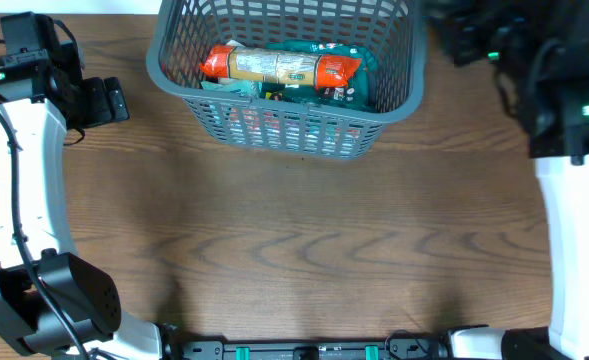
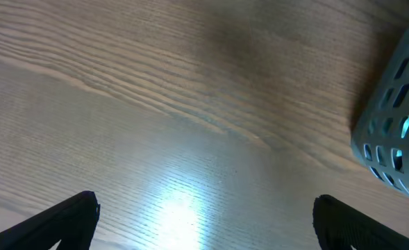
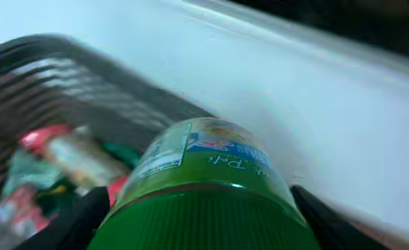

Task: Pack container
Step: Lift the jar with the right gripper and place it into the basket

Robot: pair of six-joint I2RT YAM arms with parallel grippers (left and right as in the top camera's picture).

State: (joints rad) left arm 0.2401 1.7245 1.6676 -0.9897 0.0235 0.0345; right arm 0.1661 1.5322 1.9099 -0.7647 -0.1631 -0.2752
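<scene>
The container, a dark grey slotted basket (image 1: 359,135), stands at the back middle of the table. It holds an orange-ended packet (image 1: 279,66) on top of teal packets (image 1: 344,60). It also shows in the left wrist view (image 2: 398,139) and in the right wrist view (image 3: 86,90). My right gripper (image 3: 201,215) is shut on a green-lidded jar (image 3: 204,180) with a green label, held near the basket's right rim; in the overhead view it is a dark blur at the top right (image 1: 474,35). My left gripper (image 2: 204,222) is open and empty over bare wood, left of the basket (image 1: 109,100).
The wooden table (image 1: 294,250) stretches in front of the basket. The white arm links run down the left edge (image 1: 24,190) and right edge (image 1: 574,230). A pale wall lies behind the basket in the right wrist view.
</scene>
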